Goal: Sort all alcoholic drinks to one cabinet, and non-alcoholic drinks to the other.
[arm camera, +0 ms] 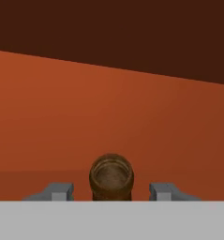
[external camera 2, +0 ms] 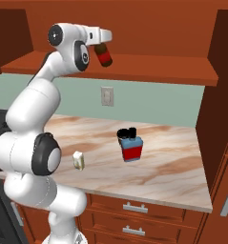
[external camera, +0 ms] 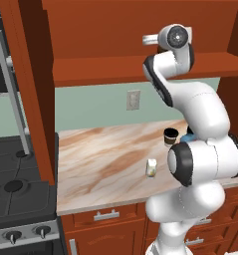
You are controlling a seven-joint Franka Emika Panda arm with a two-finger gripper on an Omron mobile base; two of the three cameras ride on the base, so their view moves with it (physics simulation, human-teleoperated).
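Between my fingers (arm camera: pixel 111 192) stands the brown bottle (arm camera: pixel 111 177), seen from straight above its round mouth; each fingertip is a little off to its side with a gap showing, so I am part open and grip nothing. From the right base view the bottle (external camera 2: pixel 104 55) hangs tilted just past my fingers, over the cabinet (external camera 2: pixel 134 66) shelf; I cannot tell whether its base touches the plank.

I judge the bottle to be stiff glass, fairly heavy for its width, smooth and slippery, and breakable if it tips off the shelf. Its slim neck is the natural place for me to close on, just under the mouth, squeezing squarely so it cannot swing. Tall and narrow, it would topple easily, so it wants to be set upright, well back from the shelf edge.

Far below my fingers, on the surface (external camera 2: pixel 172 157), wait the others. The red bottle (external camera 2: pixel 131 148) is squat and wide; I would take it across the body or at its black cap. The cup (external camera: pixel 170 136) behind it, touching or nearly so, is light, and its lid may pop off, so I would hold its wall gently. The carton (external camera: pixel 151 168), off by itself, is light and soft-sided; a firm squeeze would dent it.
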